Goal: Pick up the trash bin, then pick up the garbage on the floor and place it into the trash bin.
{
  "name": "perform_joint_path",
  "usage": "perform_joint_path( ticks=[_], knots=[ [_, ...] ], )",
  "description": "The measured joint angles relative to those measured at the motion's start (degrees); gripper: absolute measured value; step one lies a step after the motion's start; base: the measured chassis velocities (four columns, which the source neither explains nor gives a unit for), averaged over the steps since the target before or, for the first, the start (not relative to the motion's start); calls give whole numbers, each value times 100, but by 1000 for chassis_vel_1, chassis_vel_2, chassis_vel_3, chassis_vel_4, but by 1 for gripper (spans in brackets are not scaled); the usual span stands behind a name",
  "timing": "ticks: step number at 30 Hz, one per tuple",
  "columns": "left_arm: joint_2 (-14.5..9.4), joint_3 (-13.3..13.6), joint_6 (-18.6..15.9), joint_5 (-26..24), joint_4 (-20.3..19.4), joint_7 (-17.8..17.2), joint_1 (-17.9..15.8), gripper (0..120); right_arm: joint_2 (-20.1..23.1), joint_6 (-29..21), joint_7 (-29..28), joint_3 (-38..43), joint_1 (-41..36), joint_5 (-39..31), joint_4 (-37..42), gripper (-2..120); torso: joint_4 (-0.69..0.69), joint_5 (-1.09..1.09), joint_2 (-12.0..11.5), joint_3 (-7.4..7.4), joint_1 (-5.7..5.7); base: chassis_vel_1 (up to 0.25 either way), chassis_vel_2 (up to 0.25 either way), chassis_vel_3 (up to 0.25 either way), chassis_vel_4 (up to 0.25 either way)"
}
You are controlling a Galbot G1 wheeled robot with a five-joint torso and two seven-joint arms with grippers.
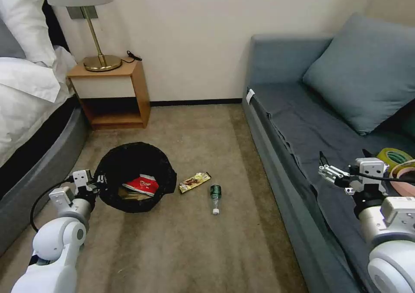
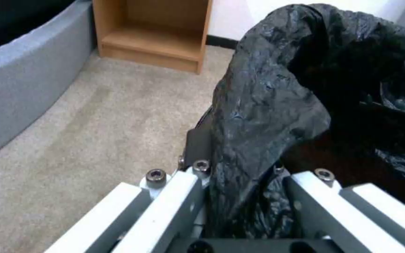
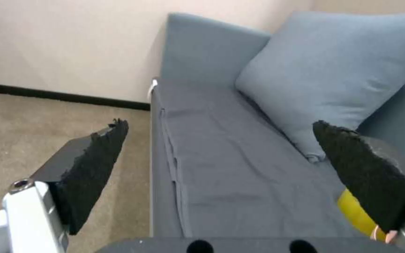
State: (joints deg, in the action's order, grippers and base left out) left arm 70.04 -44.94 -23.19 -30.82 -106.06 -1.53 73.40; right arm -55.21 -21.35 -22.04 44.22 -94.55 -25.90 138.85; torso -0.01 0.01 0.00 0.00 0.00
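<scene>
Left gripper clamped on crinkled liner rim of round black-bagged trash bin, floor left; thin plastic could slip or tear. Right gripper wide open, empty, over sofa. Gold wrapper, clear green-label bottle lie right of bin; red packet seemingly inside.

light: even, soft indoor | shadows: faint | glare: sheen on black liner bag | wrist views: slightly blurred

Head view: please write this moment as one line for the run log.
left gripper: shut on black-lined round trash bin rim | right gripper: open, over grey sofa | floor: gold-brown snack wrapper, clear green-label bottle
</scene>
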Motion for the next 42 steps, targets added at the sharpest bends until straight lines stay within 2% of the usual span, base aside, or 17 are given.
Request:
perform_joint_path(
  ticks=[24,42],
  knots=[
    [-123,-269,76,69,150,-53,-60,4,40,21,65,-122,73,44,-100,100,0,0,0,0,0,-6,6,8,-7],
    [-123,-399,101,80,215,-44,-58,4,101,28,89,-160,175,53,-166,100,0,0,0,0,0,-36,42,35,-42]
  ],
)
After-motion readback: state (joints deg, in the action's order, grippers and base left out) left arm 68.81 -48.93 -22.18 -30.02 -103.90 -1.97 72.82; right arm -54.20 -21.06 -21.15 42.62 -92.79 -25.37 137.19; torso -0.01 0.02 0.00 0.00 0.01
